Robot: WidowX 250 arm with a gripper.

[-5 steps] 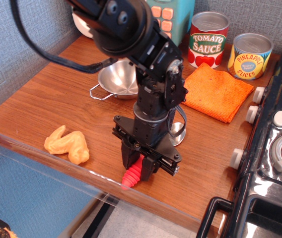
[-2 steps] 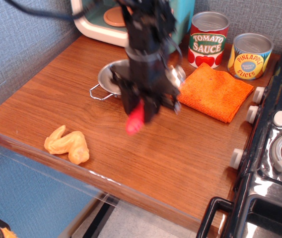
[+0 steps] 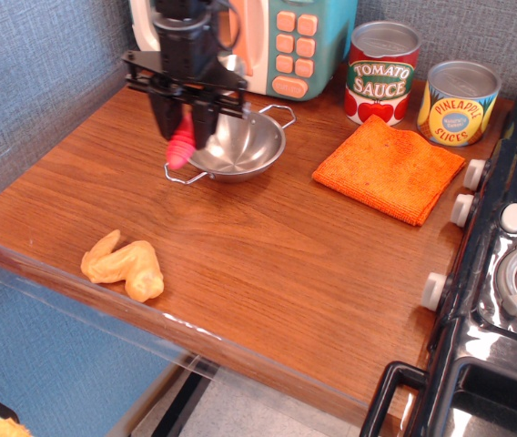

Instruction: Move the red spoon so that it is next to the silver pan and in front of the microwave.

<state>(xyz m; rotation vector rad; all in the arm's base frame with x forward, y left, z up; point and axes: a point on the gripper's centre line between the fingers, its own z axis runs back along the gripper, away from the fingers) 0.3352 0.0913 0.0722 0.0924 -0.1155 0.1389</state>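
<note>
Red spoon [image 3: 181, 148] hangs clamped in the gripper [image 3: 186, 123], handle end toward the front, long axis near level, just left of the silver pan [image 3: 238, 146] and before the microwave [image 3: 277, 41]. Its bowl is hidden, at the back, behind the gripper. I lower gently, keep it flat, then release.

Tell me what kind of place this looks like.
Probably a toy play-kitchen set: a wooden counter with a toy microwave, pretend food cans, a plastic chicken piece and a stove beside it.
</note>
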